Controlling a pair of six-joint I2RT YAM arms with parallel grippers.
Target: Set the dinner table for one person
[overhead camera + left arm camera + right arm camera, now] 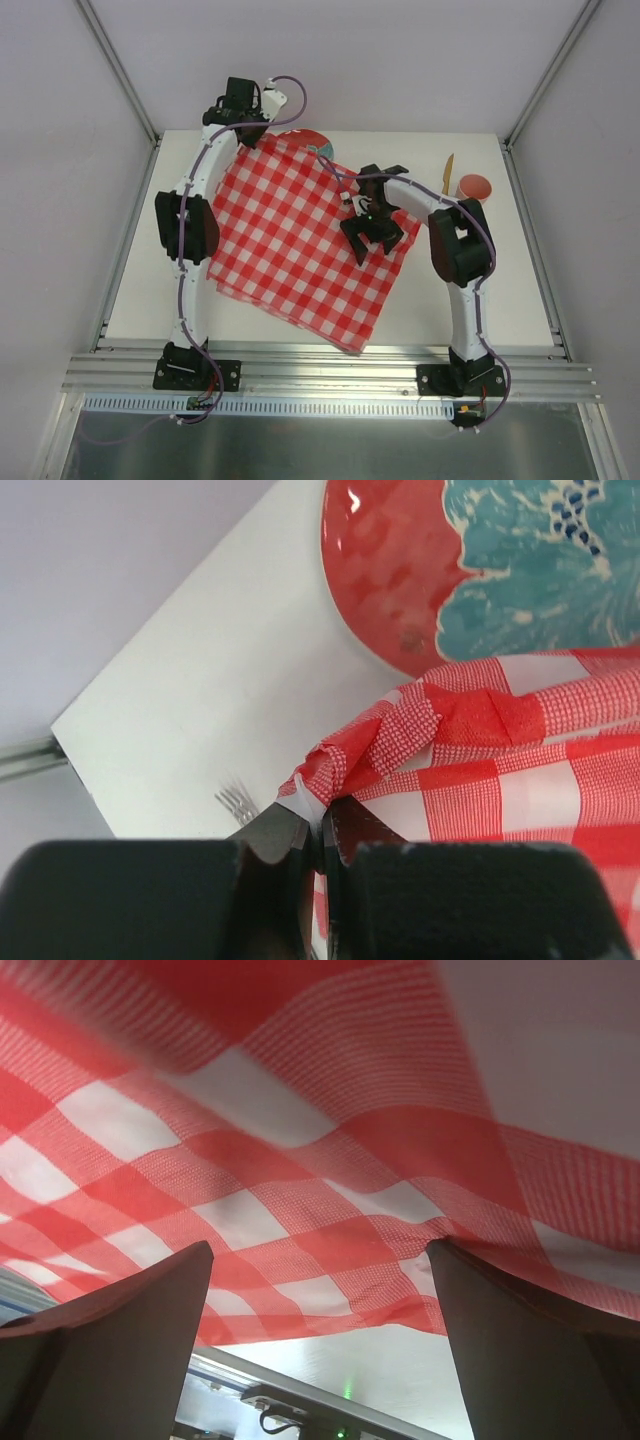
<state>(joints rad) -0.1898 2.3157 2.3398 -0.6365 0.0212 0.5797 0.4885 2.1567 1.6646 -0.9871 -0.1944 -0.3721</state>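
Note:
A red-and-white checked cloth (300,240) lies askew on the white dinner table (490,290). My left gripper (245,122) is at the cloth's far corner. In the left wrist view it (318,828) is shut on that bunched corner of the cloth (400,740). My right gripper (373,237) hovers over the cloth's right edge, jaws wide apart. In the right wrist view the cloth (300,1160) fills the space in front of the open gripper (320,1252), and its hem hangs between the fingers (150,1330).
A red and teal plate (305,138) lies partly under the cloth's far edge; it shows large in the left wrist view (420,570). Fork tines (235,802) peek out by the left fingers. A wooden utensil (448,172) and a red cup (474,187) stand far right.

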